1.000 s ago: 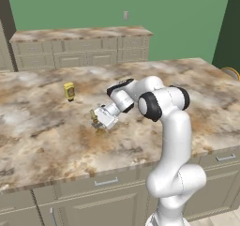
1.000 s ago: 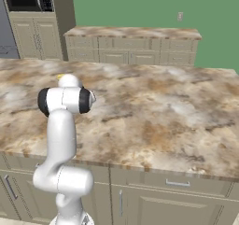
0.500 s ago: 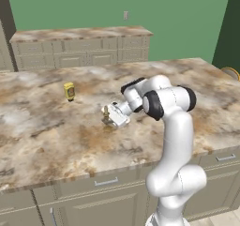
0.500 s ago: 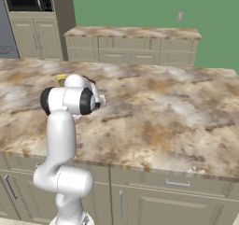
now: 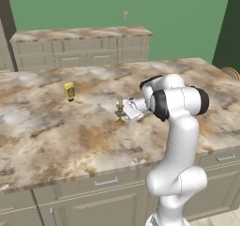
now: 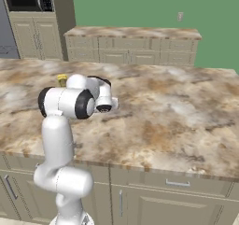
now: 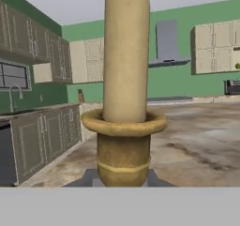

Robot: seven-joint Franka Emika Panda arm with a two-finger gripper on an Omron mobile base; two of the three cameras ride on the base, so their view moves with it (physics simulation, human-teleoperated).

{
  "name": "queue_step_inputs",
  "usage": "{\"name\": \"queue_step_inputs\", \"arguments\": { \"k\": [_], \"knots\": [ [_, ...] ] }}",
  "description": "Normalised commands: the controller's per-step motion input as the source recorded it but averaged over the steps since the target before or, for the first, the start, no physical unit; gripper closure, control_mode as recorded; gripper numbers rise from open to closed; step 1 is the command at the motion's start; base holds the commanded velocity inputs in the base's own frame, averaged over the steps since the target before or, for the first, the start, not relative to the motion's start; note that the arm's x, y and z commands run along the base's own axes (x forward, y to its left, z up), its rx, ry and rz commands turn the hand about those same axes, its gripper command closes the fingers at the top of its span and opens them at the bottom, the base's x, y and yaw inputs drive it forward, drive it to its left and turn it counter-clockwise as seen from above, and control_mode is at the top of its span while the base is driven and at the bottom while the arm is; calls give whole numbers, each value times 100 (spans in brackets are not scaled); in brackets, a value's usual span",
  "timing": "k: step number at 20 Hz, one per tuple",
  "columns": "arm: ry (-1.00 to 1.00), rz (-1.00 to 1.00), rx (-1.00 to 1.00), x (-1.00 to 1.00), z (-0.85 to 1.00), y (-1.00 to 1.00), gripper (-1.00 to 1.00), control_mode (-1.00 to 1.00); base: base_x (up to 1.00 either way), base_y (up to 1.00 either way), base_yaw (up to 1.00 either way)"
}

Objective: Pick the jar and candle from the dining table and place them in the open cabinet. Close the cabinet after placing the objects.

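Marbled dining table [image 5: 56,126] — slim cream candle [image 7: 125,56], brass-gold holder.

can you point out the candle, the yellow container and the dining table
candle [image 7: 125,56], hand view, on the cream stick
yellow container [image 5: 69,91], left base view, on its front label
dining table [image 5: 56,136], left base view, on bare marbled top

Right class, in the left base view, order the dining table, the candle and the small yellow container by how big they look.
1. Dining table, by far the largest.
2. Candle.
3. Yellow container, close to the candle in size and farther from the camera, so that ranking is unsure.
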Motion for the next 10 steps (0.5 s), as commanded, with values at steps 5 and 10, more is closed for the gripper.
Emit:
{"name": "queue_step_inputs", "arguments": {
  "k": [5, 10],
  "knots": [
    [15, -25, 0, -34, 43, -61, 100, -100, 0, 0, 0],
    [5, -26, 0, -32, 52, -27, 100, -100, 0, 0, 0]
  ]
}}
